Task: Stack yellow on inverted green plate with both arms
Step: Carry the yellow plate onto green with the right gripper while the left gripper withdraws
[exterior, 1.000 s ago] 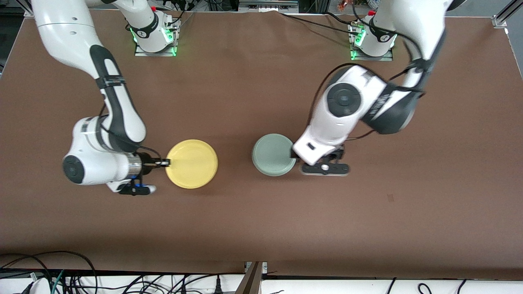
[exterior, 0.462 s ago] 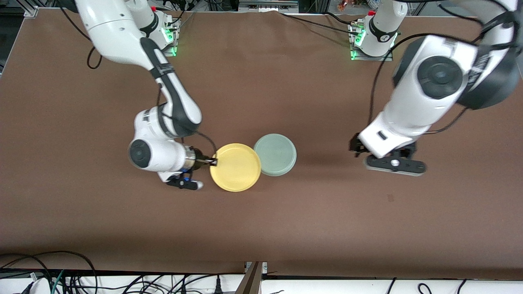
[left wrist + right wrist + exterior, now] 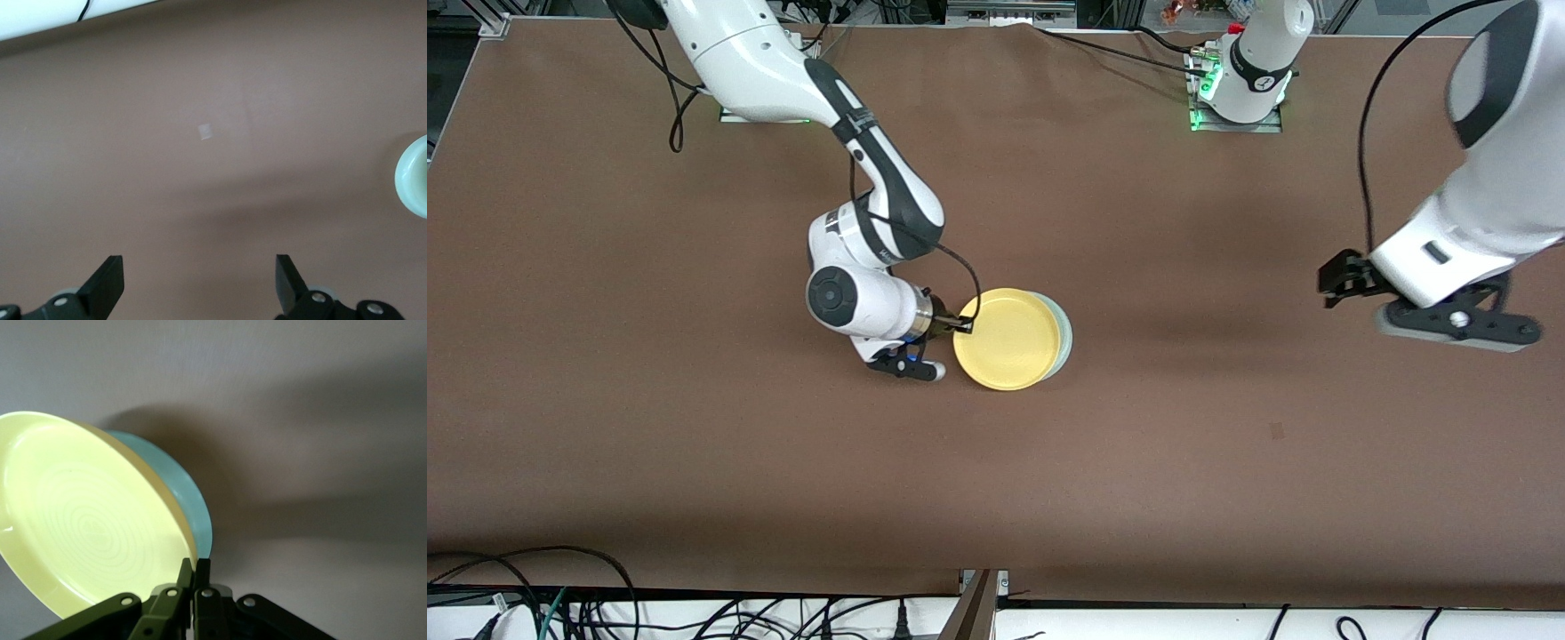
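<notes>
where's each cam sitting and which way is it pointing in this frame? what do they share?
Front view: high across the table, facing the bases; shows both arms, the right gripper holding the yellow plate over the green plate, the left gripper off toward its end.
Left wrist view: on the left wrist, looking down at bare table; its open fingers show.
Right wrist view: on the right wrist, looking along shut fingers at both plates.
Shared: the green plate shows in all three views.

Right end effector (image 3: 193, 577) pinching yellow plate (image 3: 87, 520) rim, over green plate (image 3: 190, 503).
</notes>
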{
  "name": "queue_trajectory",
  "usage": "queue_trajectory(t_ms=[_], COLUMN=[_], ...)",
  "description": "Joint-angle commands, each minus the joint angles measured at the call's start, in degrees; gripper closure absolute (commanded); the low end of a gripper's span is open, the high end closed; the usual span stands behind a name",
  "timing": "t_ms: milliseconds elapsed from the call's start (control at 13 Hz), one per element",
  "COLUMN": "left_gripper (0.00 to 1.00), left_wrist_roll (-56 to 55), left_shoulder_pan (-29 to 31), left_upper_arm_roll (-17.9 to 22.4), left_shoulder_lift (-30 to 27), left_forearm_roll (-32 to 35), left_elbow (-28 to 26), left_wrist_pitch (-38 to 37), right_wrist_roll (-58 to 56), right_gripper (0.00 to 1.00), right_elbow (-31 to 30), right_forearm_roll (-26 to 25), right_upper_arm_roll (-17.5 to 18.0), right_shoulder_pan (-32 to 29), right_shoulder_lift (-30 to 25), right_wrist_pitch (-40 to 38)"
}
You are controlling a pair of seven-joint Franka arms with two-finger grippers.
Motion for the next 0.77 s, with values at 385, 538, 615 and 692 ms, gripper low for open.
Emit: queue_trajectory(t_ms=[385, 538, 615, 692], left_gripper=[0.0, 0.0, 0.0, 0.0], left_wrist_roll=[1.92, 1.74, 2.0, 2.35], left_shoulder_pan=[-0.78, -0.6, -0.6, -0.17], left_upper_arm_roll=[11.16, 11.16, 11.16, 11.16], left_shoulder_lift=[-16.3, -16.58, -15.62, -15.18], left_forearm_roll=[-5.85, -5.84, -5.84, -5.84], left_elbow=[-24.39, -25.38, -24.5, -23.71], left_wrist_pitch=[12.37, 12.75, 12.75, 12.66], right_wrist_roll=[1.48, 1.4, 1.4, 1.57], right_gripper=[1.0, 1.0, 1.0, 0.61], right_elbow=[-0.58, -0.58, -0.58, -0.49], right_forearm_roll=[1.4, 1.4, 1.4, 1.49], right_upper_arm_roll=[-0.58, -0.58, -0.58, -0.58], right_shoulder_pan=[3.19, 3.36, 3.36, 3.36], right_shoulder_lift=[3.6, 3.6, 3.6, 3.6], right_wrist_pitch=[5.2, 5.2, 5.11, 5.11])
